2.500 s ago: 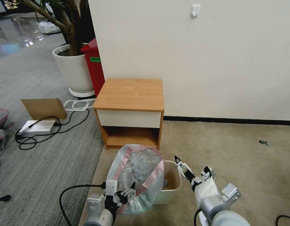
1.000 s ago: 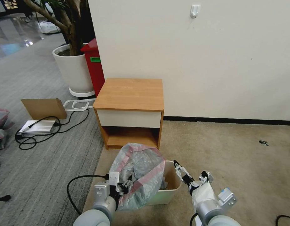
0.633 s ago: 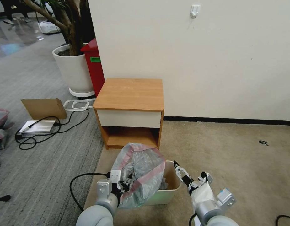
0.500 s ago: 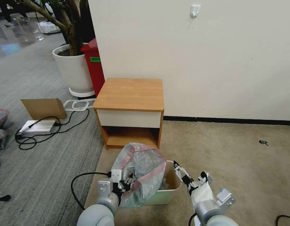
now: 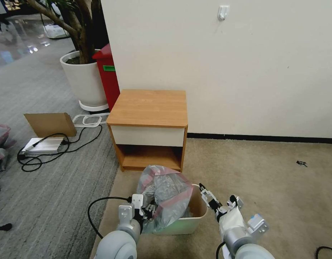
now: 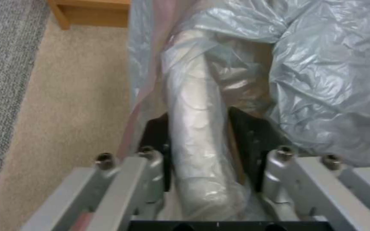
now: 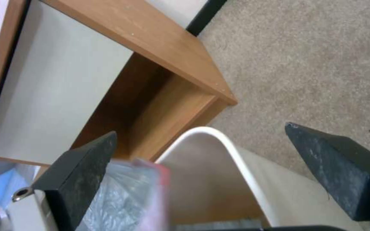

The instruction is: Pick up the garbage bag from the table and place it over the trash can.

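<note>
- A tall red bin (image 5: 107,77) with a green label stands against the wall, just beside a large white plant pot (image 5: 84,80) holding a tree.
- A flat piece of cardboard (image 5: 50,123) lies on the grey carpet, near a silver box (image 5: 42,145) with black cables (image 5: 61,144) looped around it.
- A white hook (image 5: 223,12) is fixed high on the cream wall.
- A small dark scrap (image 5: 301,163) lies on the beige carpet.

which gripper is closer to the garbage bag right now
Left. The left gripper is clamped on a fold of the garbage bag; the right gripper hangs open over the trash can's far rim.
</note>
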Motion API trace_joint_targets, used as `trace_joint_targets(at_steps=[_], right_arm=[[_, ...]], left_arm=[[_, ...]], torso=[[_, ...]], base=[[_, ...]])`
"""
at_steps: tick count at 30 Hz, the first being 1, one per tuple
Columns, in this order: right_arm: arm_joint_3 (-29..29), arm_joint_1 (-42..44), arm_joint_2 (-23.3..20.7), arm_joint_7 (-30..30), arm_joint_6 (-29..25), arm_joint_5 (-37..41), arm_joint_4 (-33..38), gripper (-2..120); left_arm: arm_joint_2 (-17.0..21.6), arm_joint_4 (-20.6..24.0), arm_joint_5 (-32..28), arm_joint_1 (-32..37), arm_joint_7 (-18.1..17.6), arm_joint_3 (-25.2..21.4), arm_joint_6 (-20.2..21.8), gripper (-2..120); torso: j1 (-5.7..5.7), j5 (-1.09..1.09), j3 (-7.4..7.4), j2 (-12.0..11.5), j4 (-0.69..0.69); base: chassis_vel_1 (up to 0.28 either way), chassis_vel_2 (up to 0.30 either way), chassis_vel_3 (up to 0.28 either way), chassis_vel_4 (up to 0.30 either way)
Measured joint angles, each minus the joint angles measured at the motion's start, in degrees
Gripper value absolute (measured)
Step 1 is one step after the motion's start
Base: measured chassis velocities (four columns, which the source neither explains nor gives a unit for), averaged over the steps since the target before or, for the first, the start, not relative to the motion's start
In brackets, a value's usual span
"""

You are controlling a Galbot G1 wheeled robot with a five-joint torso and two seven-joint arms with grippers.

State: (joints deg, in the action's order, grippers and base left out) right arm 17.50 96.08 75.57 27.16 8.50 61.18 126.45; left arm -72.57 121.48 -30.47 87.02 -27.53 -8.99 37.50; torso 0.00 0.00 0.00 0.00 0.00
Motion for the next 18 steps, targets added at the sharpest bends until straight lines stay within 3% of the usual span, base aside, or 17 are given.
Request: trace_joint_targets(at_steps=[5,7,9,14,16,18], right_arm=[[-0.05,-0.39,-0.11,0.01,0.10,0.03,0.00,100],[-0.02,-0.53,-0.31,-0.44,0.45,-0.06,0.20,100],[0.19,-0.63,-0.47,-1.20,1.01,-0.28,0.46,100],[1.82,-1.59,-1.85,-9.10,5.17,-5.20,1.75,100],[3.02,-2.21,-3.55,-17.94,8.08,-10.83,2.65,100],[3.39,-2.48,-4.46,-21.49,8.76,-13.59,2.85,100]], left_arm=[[-0.06,-0.23,0.29,-0.16,-0.04,0.07,-0.10,17],[-0.03,-0.22,0.86,0.02,0.03,0.22,-1.72,7],[0.07,-0.19,1.91,0.28,0.33,0.20,-3.00,5],[0.60,1.42,5.95,2.17,3.01,-1.14,-7.29,5],[0.84,2.87,8.02,3.47,5.52,-2.58,-10.10,5],[0.96,3.49,8.87,3.91,6.61,-3.23,-10.95,5]], torso=[[0.00,0.00,0.00,0.00,0.00],[0.00,-0.01,0.00,0.00,-0.01],[0.00,-0.01,0.00,0.00,-0.01],[0.00,0.00,0.00,0.00,0.00],[0.00,0.00,0.00,0.00,0.00],[0.00,0.00,0.00,0.00,0.00]], base=[[0.000,0.000,0.000,0.000],[0.000,0.000,0.000,0.000],[0.000,0.000,0.000,0.000],[0.000,0.000,0.000,0.000],[0.000,0.000,0.000,0.000],[0.000,0.000,0.000,0.000]])
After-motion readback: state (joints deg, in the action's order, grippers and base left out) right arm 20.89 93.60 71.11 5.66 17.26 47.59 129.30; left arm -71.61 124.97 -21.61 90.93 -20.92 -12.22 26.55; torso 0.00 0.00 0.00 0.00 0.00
